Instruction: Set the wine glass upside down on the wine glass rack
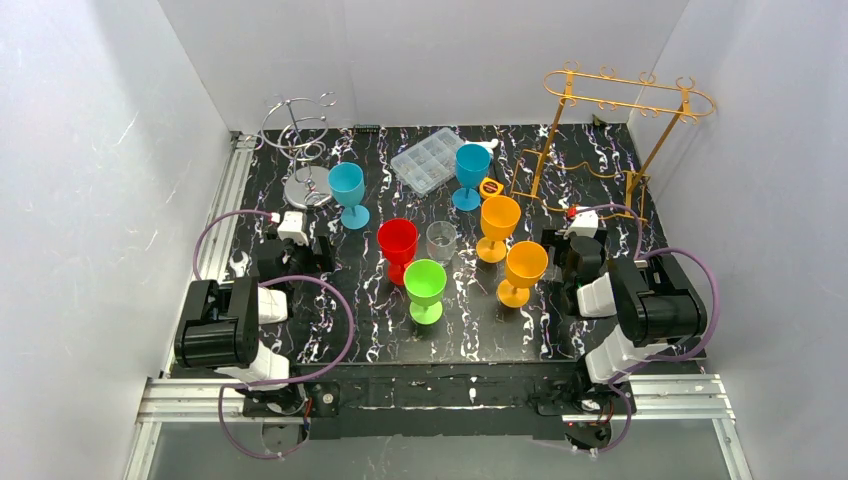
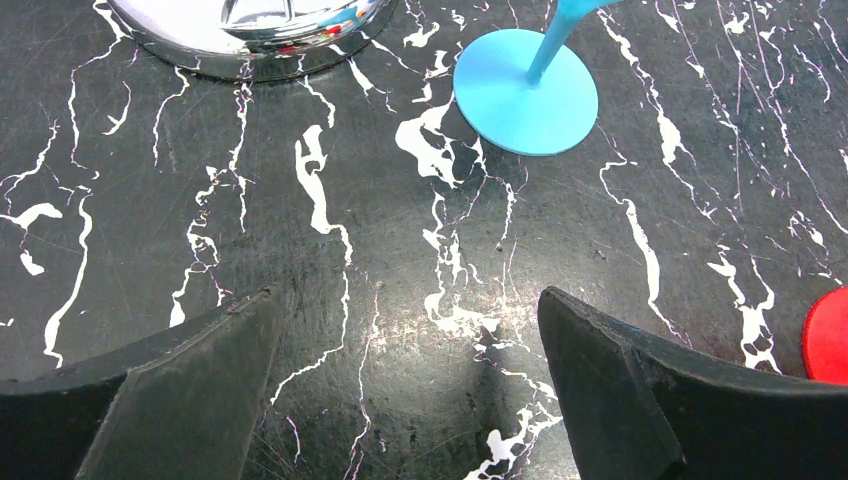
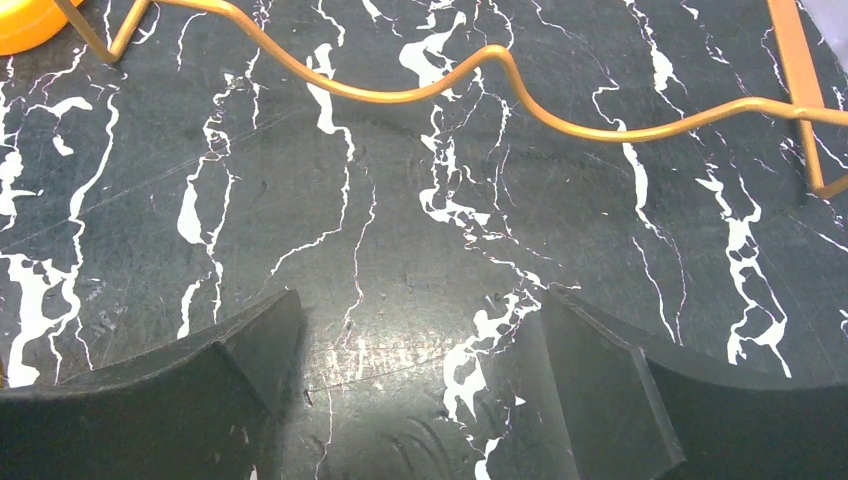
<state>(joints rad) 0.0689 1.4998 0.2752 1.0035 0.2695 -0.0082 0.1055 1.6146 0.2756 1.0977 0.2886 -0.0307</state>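
The left gripper [image 2: 408,300] stands released, its dark fingers [image 2: 180,390] spread wide at the lower corners of its wrist view, with only the black, white-veined table [image 2: 640,230] between them. At the top centre of that view lies the round foot of a blue wine glass [image 2: 525,92], its stem rising out of frame. The mirrored base of the silver rack [image 2: 250,35] fills the upper left, and a sliver of the red wine glass [image 2: 830,335] shows at the right edge. The right gripper [image 3: 420,300] is likewise released and grasps nothing. The wavy base wire of the gold rack [image 3: 420,95] crosses the top of its view, and an orange foot [image 3: 25,20] sits in the upper left corner; which orange glass it belongs to cannot be told. From above, six wine glasses stand in the middle of the frame, every one upright with its long axis vertical, bowl mouth up and foot on the table: the blue and red ones, a green wine glass [image 1: 425,288], a second blue wine glass [image 1: 472,165] and two orange wine glasses [image 1: 499,218]. A clear tumbler [image 1: 441,240] stands between red and orange, and a clear compartment box [image 1: 425,160] lies at the upper centre. A small yellow item [image 1: 490,187] beside the second blue glass is too small to read.
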